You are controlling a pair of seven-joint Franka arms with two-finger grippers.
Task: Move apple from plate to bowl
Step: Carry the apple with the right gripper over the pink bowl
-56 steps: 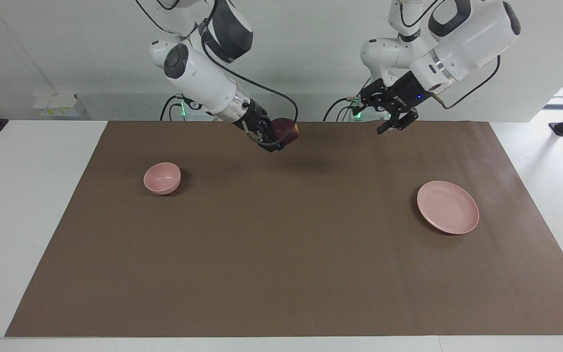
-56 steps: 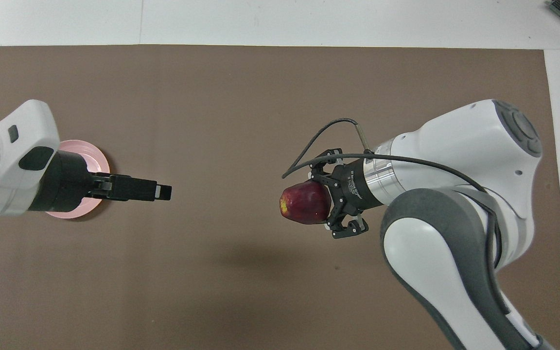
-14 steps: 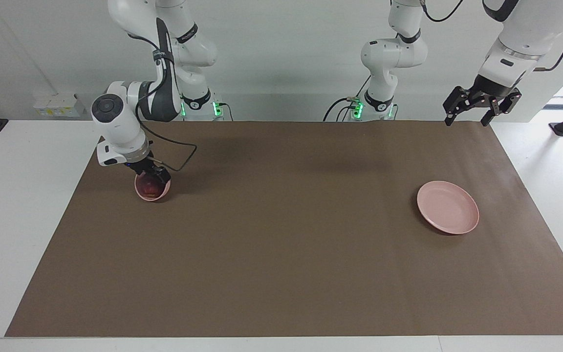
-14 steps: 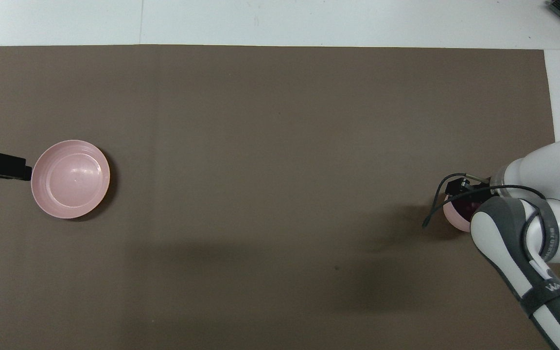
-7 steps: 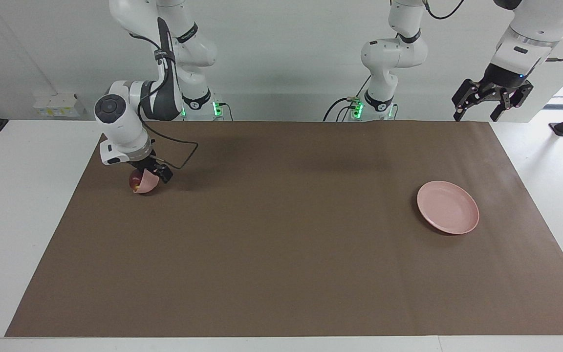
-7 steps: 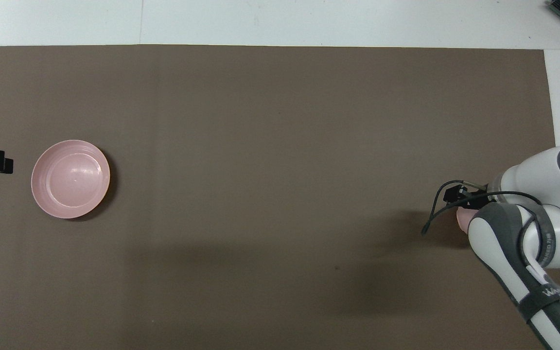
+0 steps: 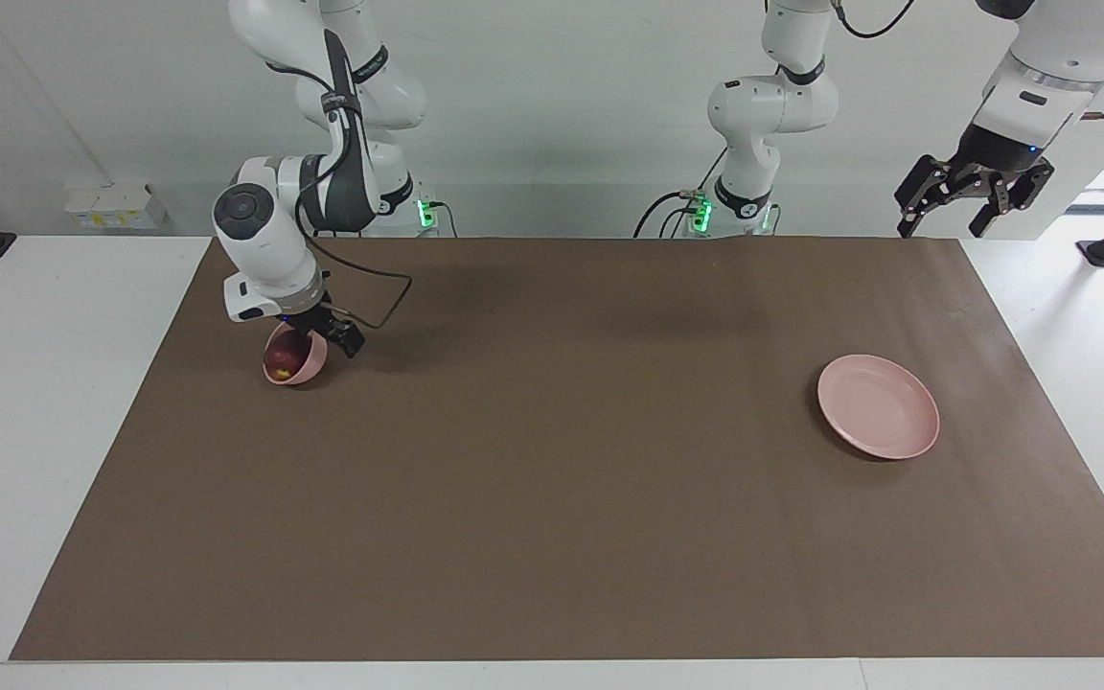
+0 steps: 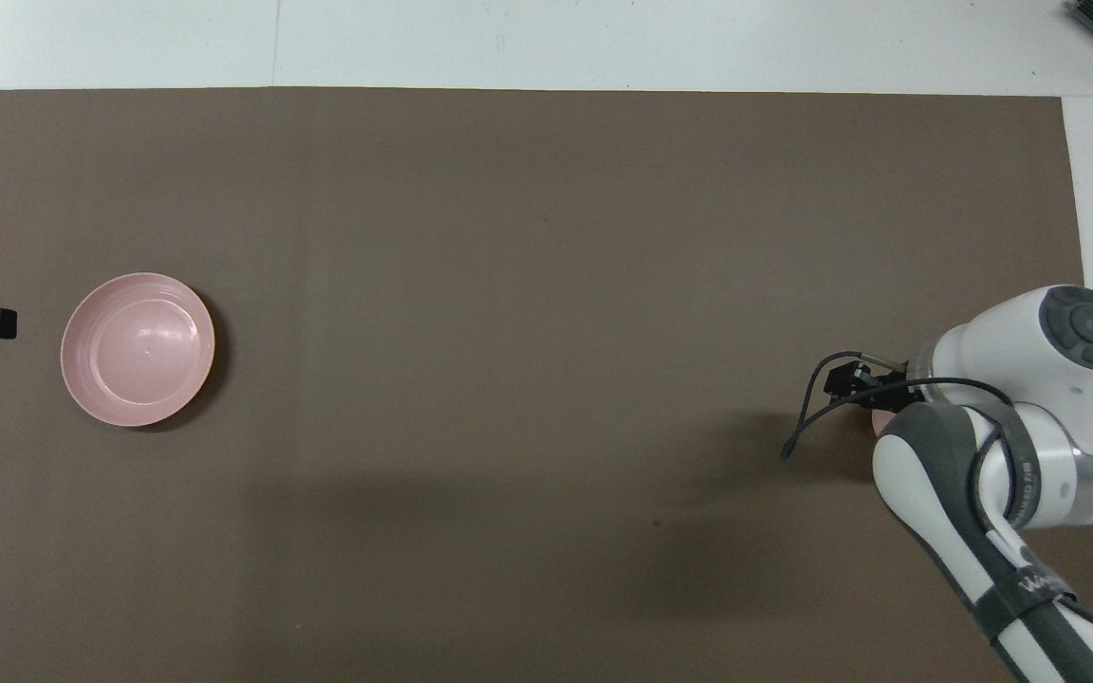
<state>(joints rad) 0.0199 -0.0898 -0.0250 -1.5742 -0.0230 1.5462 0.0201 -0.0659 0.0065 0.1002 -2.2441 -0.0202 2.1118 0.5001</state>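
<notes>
Your apple (image 7: 282, 360) now sits inside the bowl (image 7: 309, 360), which appears tipped on its side, its mouth turned toward the right arm's end of the table (image 7: 54, 383); the yellowish patch shows low on the fruit. The plate (image 7: 878, 406) lies bare toward the left arm's end, well apart from the bowl; so the carrying part of the job looks done.

The right claw (image 7: 322, 331) hangs right at the bowl, just above its rim, its fingers parted, and you cannot tell from either view whether they are touching it. In the overhead view the right arm's wrist covers nearly all of the bowl, leaving only a sliver of pink. What seems left, judging from this, is for the right claw to come clear and for the bowl to settle upright with the fruit in it; watch that the tilt does not let the apple roll out onto the brown mat (image 7: 552, 498).

The left claw (image 7: 974, 196) waits raised at the plate's end of the table, about level with the plate, its fingers spread and empty.

Counted: one apple; one bowl; one plate; one brown mat; two arms, each with one claw.
</notes>
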